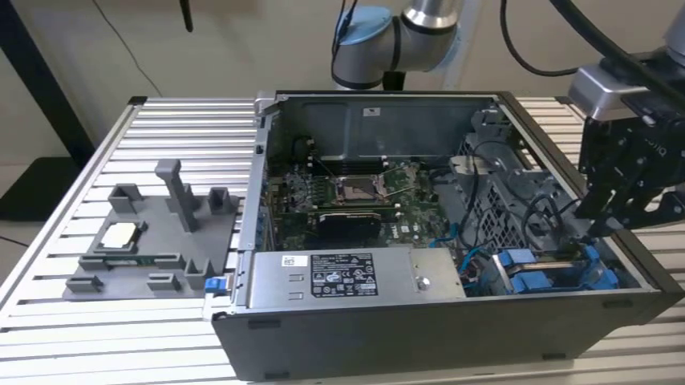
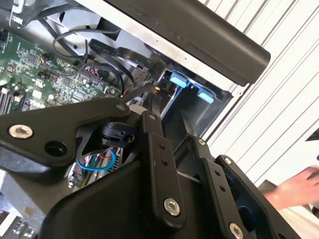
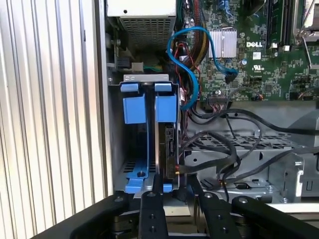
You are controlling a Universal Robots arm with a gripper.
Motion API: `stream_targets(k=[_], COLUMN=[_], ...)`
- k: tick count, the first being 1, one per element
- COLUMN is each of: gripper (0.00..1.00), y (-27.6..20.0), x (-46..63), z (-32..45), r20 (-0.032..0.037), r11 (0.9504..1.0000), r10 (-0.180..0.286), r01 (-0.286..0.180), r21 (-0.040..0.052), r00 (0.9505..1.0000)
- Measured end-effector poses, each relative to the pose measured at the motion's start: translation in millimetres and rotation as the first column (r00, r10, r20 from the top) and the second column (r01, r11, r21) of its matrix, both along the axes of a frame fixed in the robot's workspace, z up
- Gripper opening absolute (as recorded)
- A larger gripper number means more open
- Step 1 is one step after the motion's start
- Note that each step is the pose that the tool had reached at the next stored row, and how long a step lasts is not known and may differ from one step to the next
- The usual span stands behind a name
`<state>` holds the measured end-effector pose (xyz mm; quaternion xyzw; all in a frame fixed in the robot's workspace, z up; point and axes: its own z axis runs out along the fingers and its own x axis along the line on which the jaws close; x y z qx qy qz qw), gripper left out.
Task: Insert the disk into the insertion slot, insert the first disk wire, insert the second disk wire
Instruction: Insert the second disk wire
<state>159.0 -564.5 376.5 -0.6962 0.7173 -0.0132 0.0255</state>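
The disk (image 3: 170, 142) stands on edge inside the insertion slot (image 3: 145, 78), framed by its blue carrier (image 3: 149, 107); in the exterior view the blue carrier (image 1: 535, 277) sits in the case's near right corner. My black gripper (image 1: 595, 230) hangs over that corner, above the slot. In both wrist views the fingers (image 3: 155, 191) stand apart with nothing clearly between them. A black wire connector (image 3: 180, 168) with red and yellow leads lies just past the gripper (image 3: 174, 183), against the disk's end. The gripper (image 2: 167, 107) points into the bay.
Loose black cables (image 3: 224, 144) and a blue cable (image 3: 192, 74) cross the space beside the slot. The grey power-supply box (image 1: 342, 277) sits at the case's front. A grey parts tray (image 1: 150, 241) lies at the exterior view's left. A person's hand (image 2: 299, 186) shows beyond the edge of the slatted table.
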Motion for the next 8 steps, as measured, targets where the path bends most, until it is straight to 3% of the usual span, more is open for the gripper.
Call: stream_targets(k=[8], gripper=[0.33], y=[0.0], x=[19.2], z=[-0.1], r20=[-0.0501], r11=[1.0000], r10=[0.002], r01=[-0.002], r21=[0.0002], r00=[0.9987])
